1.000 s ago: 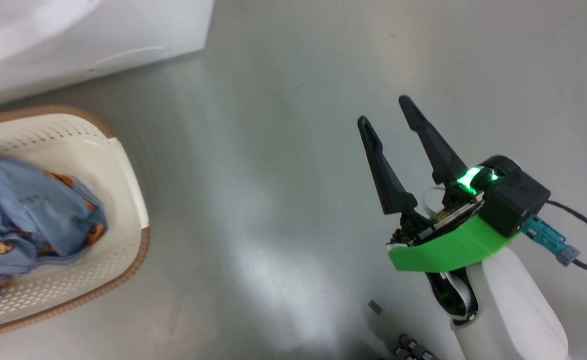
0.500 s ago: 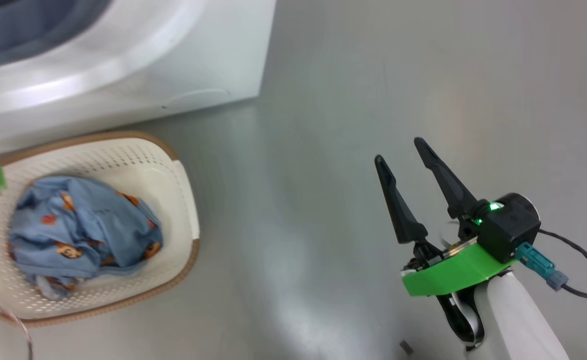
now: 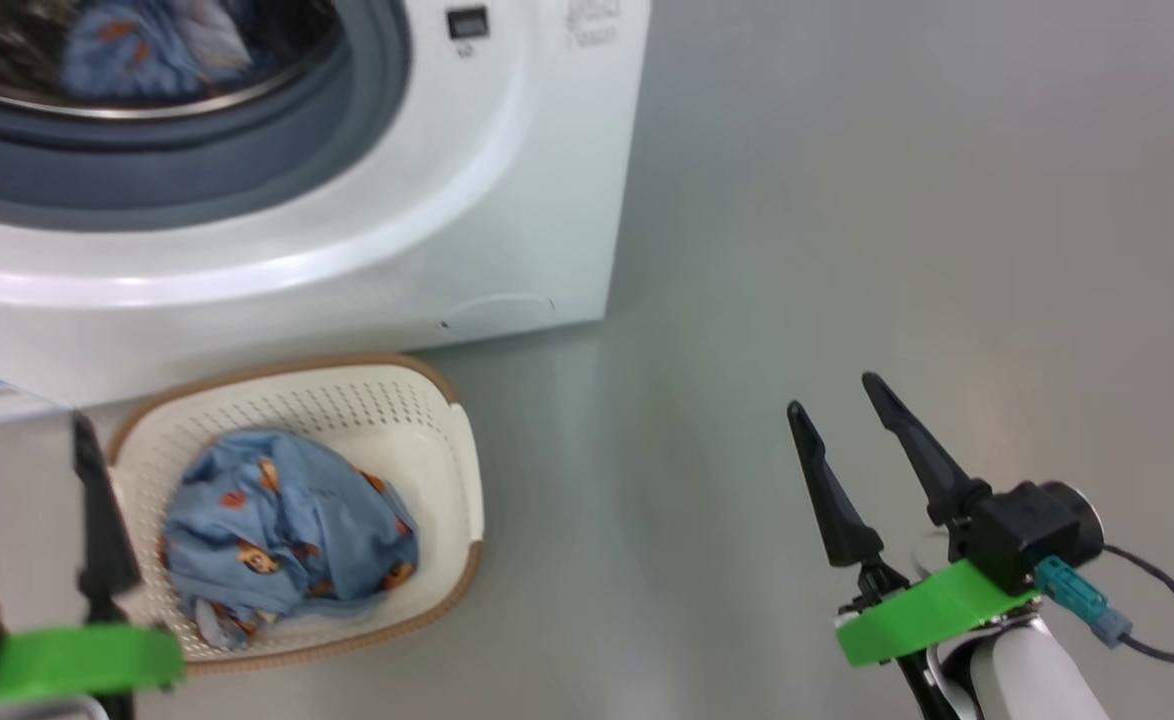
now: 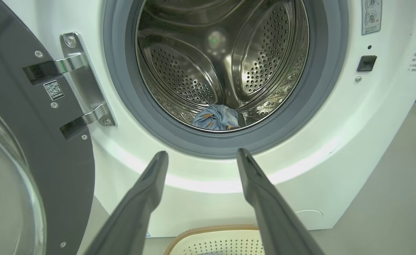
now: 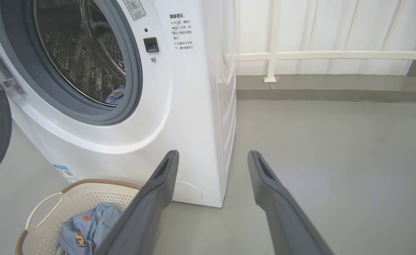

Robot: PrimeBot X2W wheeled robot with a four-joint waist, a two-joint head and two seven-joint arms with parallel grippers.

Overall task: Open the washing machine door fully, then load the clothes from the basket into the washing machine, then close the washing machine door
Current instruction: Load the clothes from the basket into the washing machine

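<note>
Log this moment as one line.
washing machine door open | one garment in drum | more clothes in basket | left end effector open, empty | right end effector open, empty

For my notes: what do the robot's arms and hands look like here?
The right hand has two long, tapered black fingers on a bright green plastic bracket, beside a rounded black camera housing. A teal plug with a thin black cable leaves it; the forearm shell is glossy white. The left hand shows matching black fingers and green bracket.
</note>
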